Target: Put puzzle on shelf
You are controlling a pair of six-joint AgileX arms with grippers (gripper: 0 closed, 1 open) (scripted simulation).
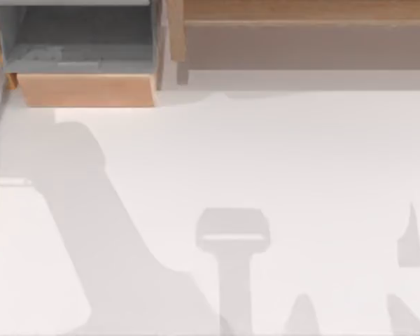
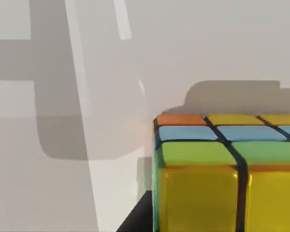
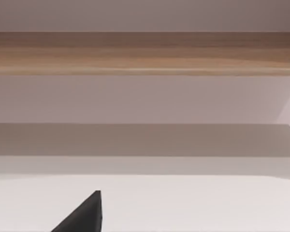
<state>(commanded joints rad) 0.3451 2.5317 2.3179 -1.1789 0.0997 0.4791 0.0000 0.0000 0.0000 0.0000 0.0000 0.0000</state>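
The puzzle (image 2: 222, 169) is very close in the left wrist view, a cube of yellow, green, blue and orange squares against the white table. A dark edge of my left gripper (image 2: 135, 220) lies right beside its lower corner; whether it holds the cube is unclear. The shelf (image 1: 308, 42) is the long brown ledge with a darker front face at the back right of the top view. It runs as a wooden band (image 3: 145, 53) across the right wrist view, with a dark tip of my right gripper (image 3: 84, 215) low in front of it.
A grey-walled cubby (image 1: 84, 42) with a light-wood front board (image 1: 87, 89) stands at the back left. The white table (image 1: 280, 154) stretches in front of both pieces of furniture, crossed by grey arm shadows (image 1: 231, 238).
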